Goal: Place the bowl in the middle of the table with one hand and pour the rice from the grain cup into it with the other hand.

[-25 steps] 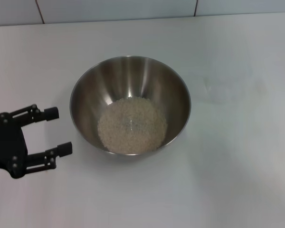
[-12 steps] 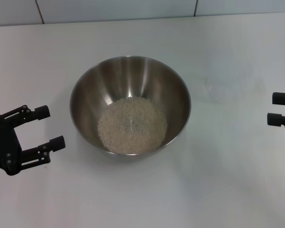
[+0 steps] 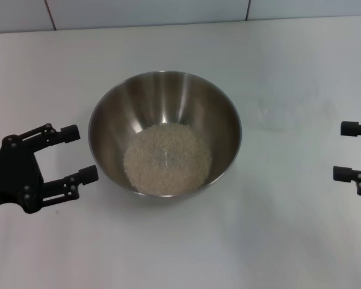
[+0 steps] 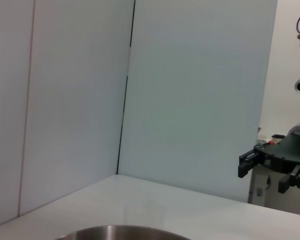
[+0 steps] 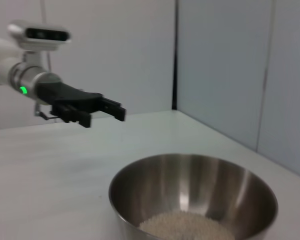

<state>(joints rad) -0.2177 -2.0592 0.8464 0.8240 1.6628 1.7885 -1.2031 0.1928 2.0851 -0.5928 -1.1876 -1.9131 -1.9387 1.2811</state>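
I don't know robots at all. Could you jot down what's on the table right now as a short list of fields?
bowl: steel bowl stands mid-table
rice: pale heap in the bowl's bottom
cup: clear, right of the bowl
left gripper: open, empty, just left of the bowl, not touching
right gripper: open, empty, at the table's right edge, well clear of the bowl

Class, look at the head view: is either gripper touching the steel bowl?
No. The left gripper and the right gripper both hang open, each apart from the bowl, with table between.
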